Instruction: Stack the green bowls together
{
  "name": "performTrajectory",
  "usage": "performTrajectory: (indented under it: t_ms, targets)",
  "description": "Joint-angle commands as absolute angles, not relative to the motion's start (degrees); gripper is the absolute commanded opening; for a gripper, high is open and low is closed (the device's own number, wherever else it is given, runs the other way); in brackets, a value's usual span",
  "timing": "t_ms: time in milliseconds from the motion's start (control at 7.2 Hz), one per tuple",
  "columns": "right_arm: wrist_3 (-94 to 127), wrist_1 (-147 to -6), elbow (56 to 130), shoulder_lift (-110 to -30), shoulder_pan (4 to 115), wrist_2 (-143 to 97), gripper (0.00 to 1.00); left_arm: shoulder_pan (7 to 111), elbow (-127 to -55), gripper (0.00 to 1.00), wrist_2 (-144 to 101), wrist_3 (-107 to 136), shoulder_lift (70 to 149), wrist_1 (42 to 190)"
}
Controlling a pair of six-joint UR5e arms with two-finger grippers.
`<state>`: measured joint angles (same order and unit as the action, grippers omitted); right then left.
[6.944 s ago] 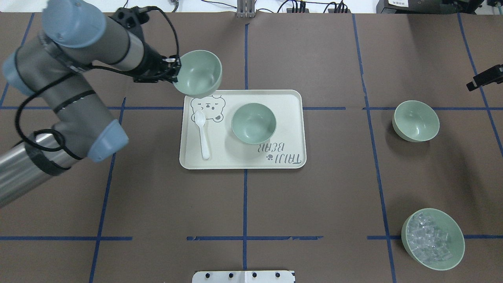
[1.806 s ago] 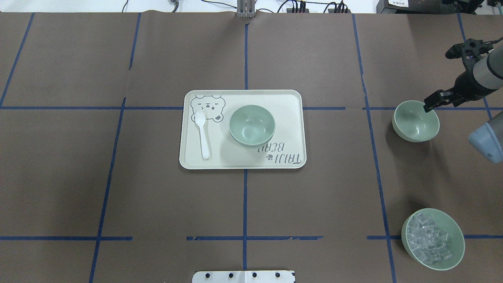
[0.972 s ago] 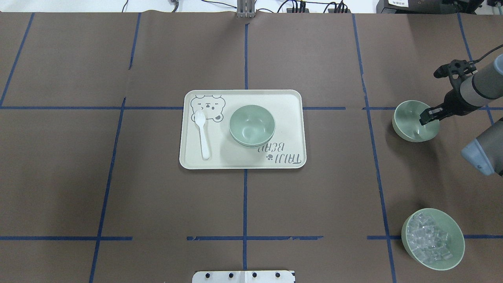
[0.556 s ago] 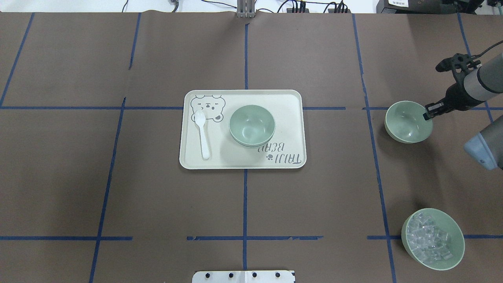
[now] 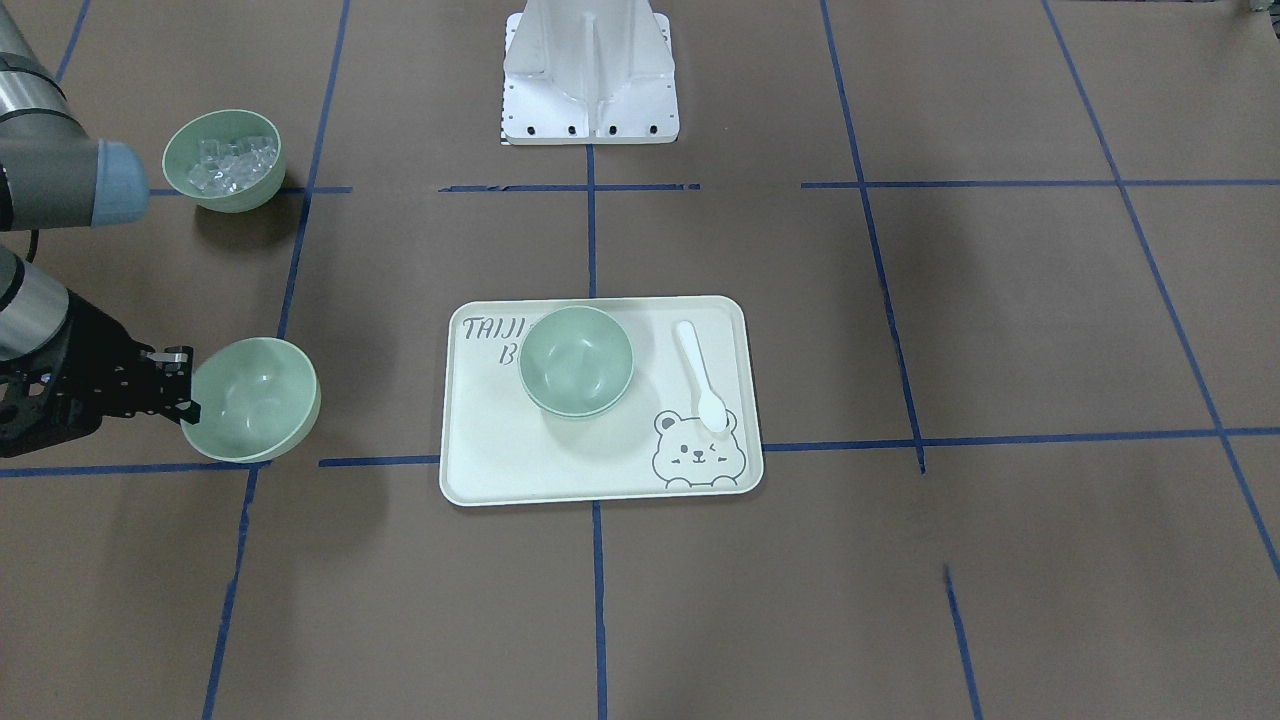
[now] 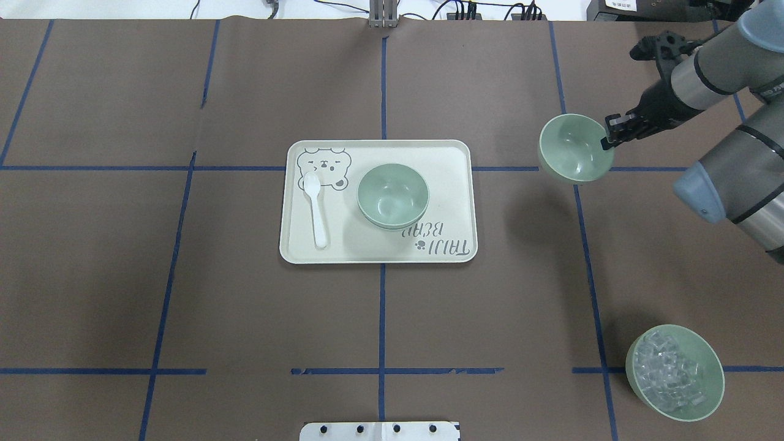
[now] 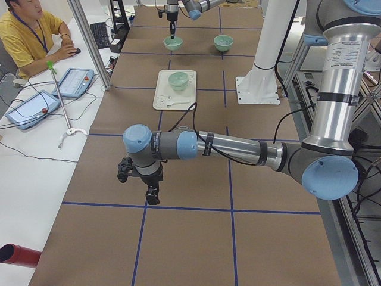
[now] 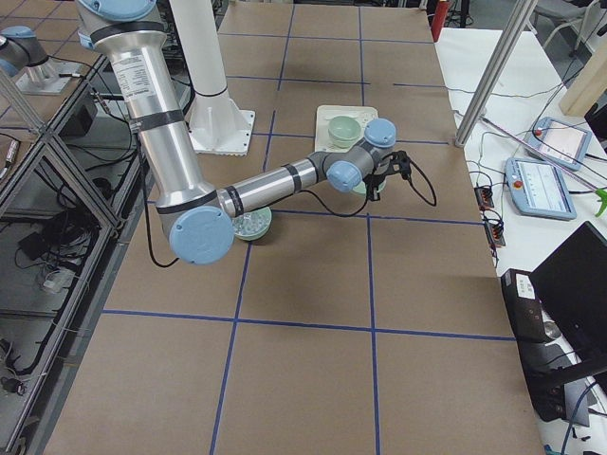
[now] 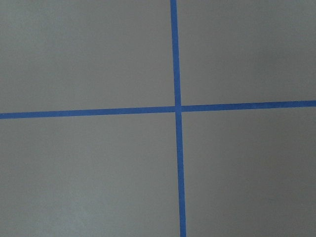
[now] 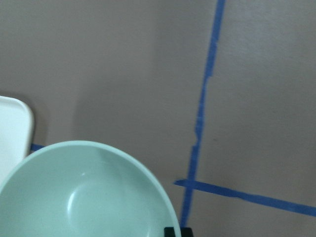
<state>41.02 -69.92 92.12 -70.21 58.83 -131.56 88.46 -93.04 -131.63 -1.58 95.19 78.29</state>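
Two green bowls sit nested one in the other on the cream tray; the stack also shows in the front view. My right gripper is shut on the rim of the third green bowl and holds it in the air to the right of the tray. The held bowl also shows in the front view and fills the lower left of the right wrist view. My left gripper hangs over bare table far from the tray; I cannot tell whether it is open or shut.
A green bowl of clear cubes stands at the near right. A white spoon lies on the tray's left side. The robot's base plate is at the near edge. Blue tape lines cross the brown table.
My right gripper closed on the bowl's rim, lifted it and carried it left toward the tray. Before that, the left arm left its bowl nested in the tray's bowl and withdrew.
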Motion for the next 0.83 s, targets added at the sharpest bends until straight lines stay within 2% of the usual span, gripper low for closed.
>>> performTrajectory:
  t_ms: [0,139,417,694]
  targets:
    - [55.21,-71.62,93.07,-61.82,52.68,-130.87,0.00,88.68,-93.86,1.00,-136.38,-1.76,93.44,78.05]
    - [60.07,-72.50,92.99,-58.48,48.99,-128.69,0.00,88.68,-94.30,1.00,-136.58,-1.93,93.25,78.13]
    - [62.75,-84.40,92.38,-49.35,42.13,-120.37,0.00,88.68,-94.39,1.00,-136.58,-1.93,93.25,78.13]
    - [62.84,-85.61,91.59,-48.52,39.38,-117.43,0.00,88.68,-94.48,1.00,-136.58,-1.93,93.34,78.13]
